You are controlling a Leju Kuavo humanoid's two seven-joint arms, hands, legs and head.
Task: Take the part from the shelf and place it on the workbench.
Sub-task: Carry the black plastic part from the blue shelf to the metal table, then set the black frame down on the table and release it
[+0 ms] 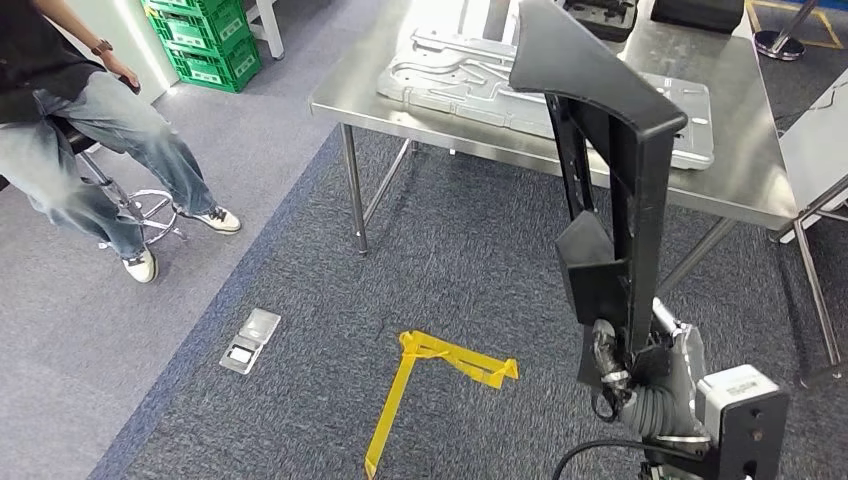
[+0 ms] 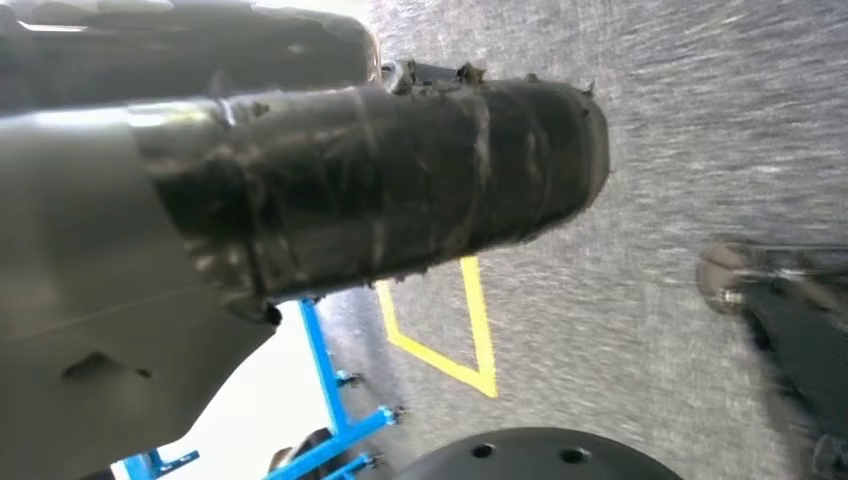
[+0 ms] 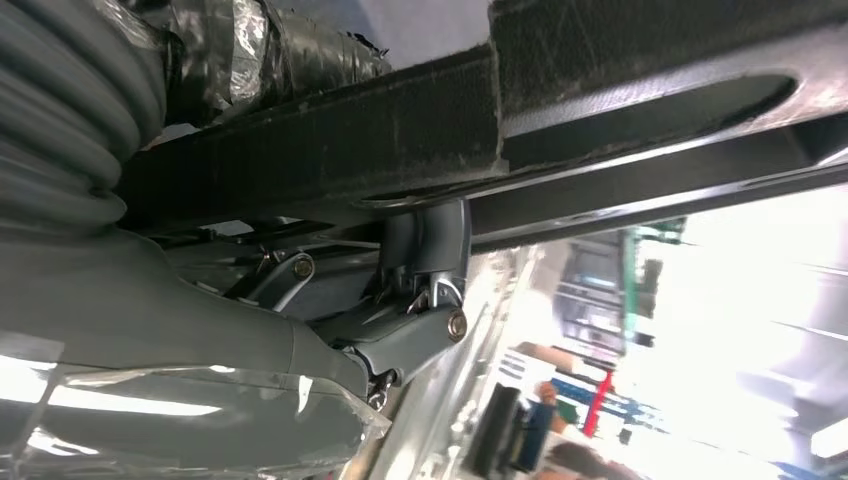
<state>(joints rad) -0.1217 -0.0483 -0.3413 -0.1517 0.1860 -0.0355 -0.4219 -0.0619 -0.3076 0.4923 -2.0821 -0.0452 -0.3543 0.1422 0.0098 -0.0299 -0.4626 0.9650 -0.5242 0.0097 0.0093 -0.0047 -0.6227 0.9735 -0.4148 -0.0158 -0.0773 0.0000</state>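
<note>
A long black plastic part [image 1: 610, 150] stands upright in front of me, its wide top end reaching over the near edge of the steel workbench [image 1: 745, 150]. My right hand [image 1: 640, 385] grips its lower end from below. In the right wrist view the part [image 3: 620, 80] runs across the picture as a dark ribbed bar, and the fingers [image 3: 420, 300] clamp it from underneath. My left hand [image 2: 380, 190] hangs over the grey carpet, its tape-wrapped thumb stretched out with nothing against it.
A stamped silver metal panel [image 1: 470, 75] lies on the workbench, black cases [image 1: 600, 15] behind it. A person [image 1: 80, 120] sits on a stool at the left near green crates [image 1: 205, 40]. Yellow tape [image 1: 440, 365] and a floor socket [image 1: 250, 342] mark the carpet.
</note>
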